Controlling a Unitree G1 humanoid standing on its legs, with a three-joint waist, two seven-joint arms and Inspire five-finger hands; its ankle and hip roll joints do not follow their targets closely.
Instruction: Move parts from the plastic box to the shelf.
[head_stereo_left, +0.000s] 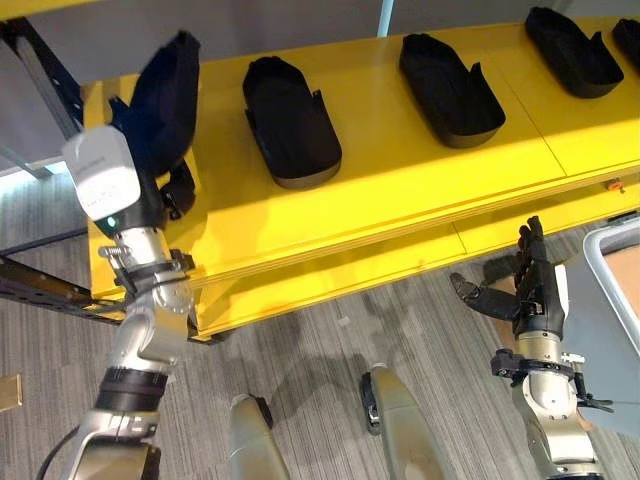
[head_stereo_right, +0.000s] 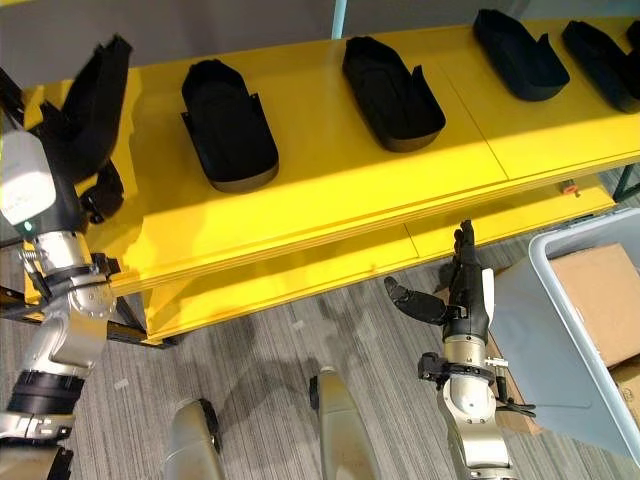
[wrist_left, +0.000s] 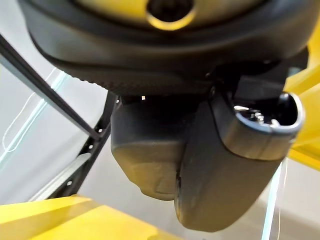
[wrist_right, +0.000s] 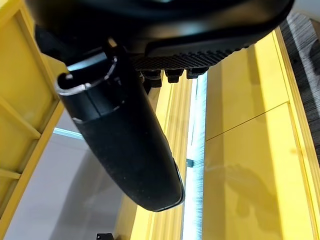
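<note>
Left hand (head_stereo_left: 165, 185) curled round black part (head_stereo_left: 165, 95), held tilted over yellow shelf (head_stereo_left: 400, 180) at its left end. Five more parts (head_stereo_left: 290, 120) lying along shelf top. Right hand (head_stereo_right: 455, 290) spread, empty, below shelf front, beside grey plastic box (head_stereo_right: 540, 330). No legible writing.

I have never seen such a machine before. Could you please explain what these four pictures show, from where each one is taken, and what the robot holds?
This is a humanoid robot with two arms. The two wide pictures come from cameras on its head, looking down. The two close pictures come from cameras on its wrists, so each hand's dark bulk looms large.

Before it stands a yellow shelf with several black parts lying in a row on top. The left hand is raised at the shelf's left end, its fingers curled round another black part, held tilted. The right hand hangs lower, in front of the shelf, open and empty. At the right is a grey plastic box with cardboard boxes inside it.
</note>
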